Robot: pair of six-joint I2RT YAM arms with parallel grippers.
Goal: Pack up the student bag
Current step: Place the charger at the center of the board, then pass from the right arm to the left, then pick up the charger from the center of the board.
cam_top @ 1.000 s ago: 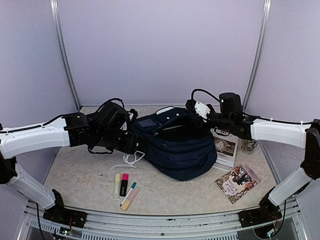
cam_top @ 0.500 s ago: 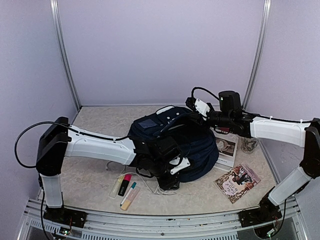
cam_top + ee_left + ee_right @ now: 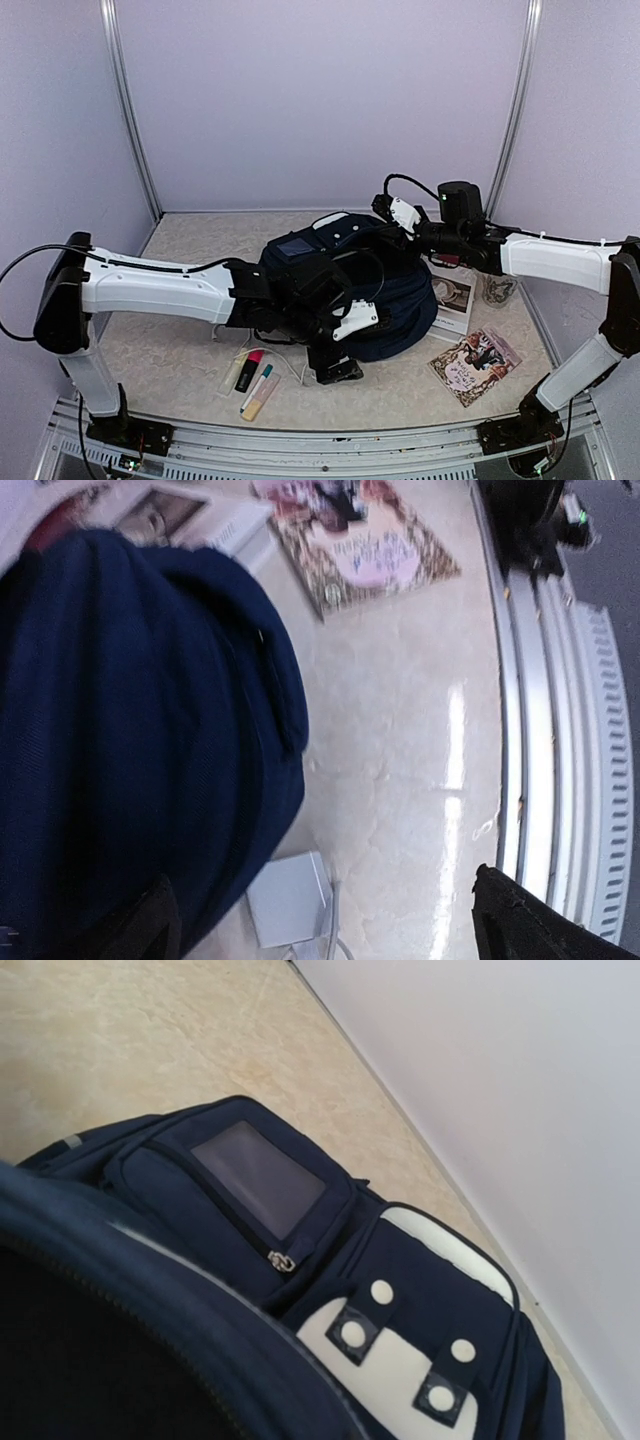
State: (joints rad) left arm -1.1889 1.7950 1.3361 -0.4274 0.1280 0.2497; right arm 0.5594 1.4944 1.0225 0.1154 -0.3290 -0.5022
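Large dark navy fabric backpack (image 3: 395, 300) lies on the desk (image 3: 170, 362), just behind the left hand (image 3: 345, 347), whose jaws stand wide apart; the right hand (image 3: 398, 228) is clamped on its top rim.

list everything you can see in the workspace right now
student bag: one, dark navy with white patches, table centre
markers: at least three, pink, teal, peach, front left of the bag
charger block: one, white, at the bag's near edge
white booklet: one, cup picture, right of the bag
patterned booklet: one, brown and pink, front right
glass jar: one, clear, far right
left gripper: black, open, beside the bag
right gripper: black, shut on the bag's top rim
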